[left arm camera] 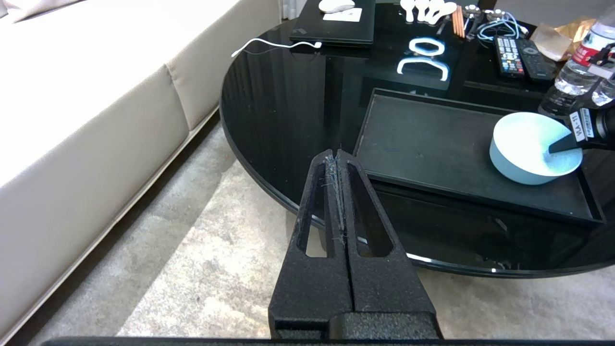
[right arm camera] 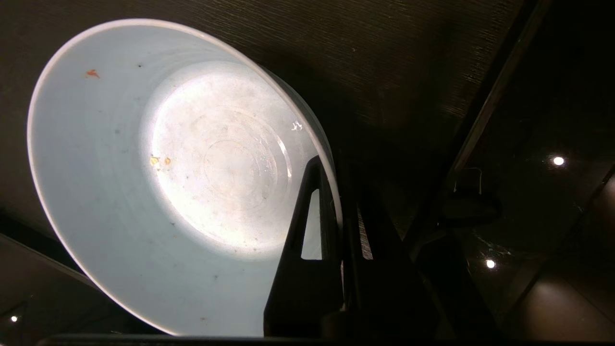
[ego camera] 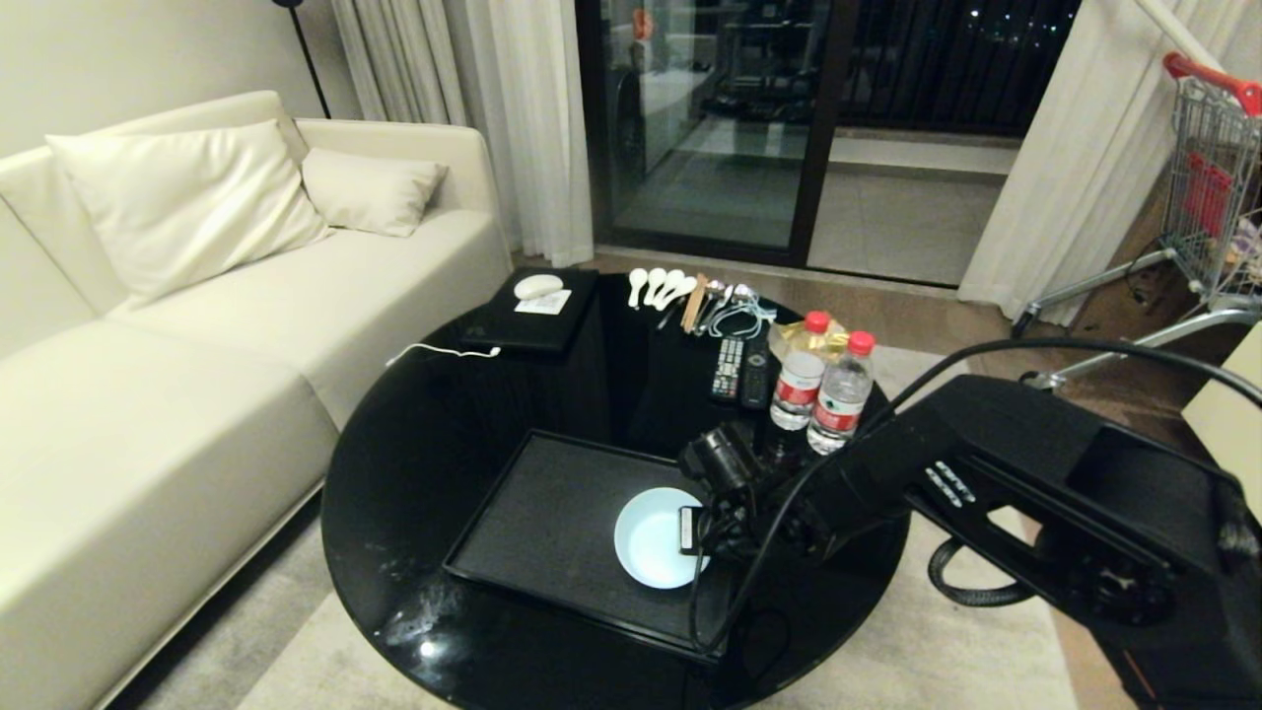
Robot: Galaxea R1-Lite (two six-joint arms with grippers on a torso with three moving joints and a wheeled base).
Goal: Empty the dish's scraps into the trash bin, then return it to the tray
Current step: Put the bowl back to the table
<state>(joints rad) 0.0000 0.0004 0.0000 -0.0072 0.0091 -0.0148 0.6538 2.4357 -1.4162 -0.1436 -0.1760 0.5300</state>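
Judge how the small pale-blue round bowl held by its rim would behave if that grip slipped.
The pale-blue round bowl looks rigid and glazed, so probably slick. The right end effector pinches only its rim, so it could pivot. It's nearly empty, likely light; sitting on the black tray, it probably wouldn't drop.

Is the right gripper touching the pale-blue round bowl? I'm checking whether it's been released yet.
Touching. In the right wrist view the right gripper is shut on the pale-blue round bowl's rim, one finger inside the wall, the other outside.

The right arm reaches in from the right, wrist angled down, and the right gripper (ego camera: 696,533) pinches a thin rim, one finger (right arm camera: 307,226) on each side. The left gripper (left arm camera: 338,158) is raised above table height, jaws pressed together on nothing.
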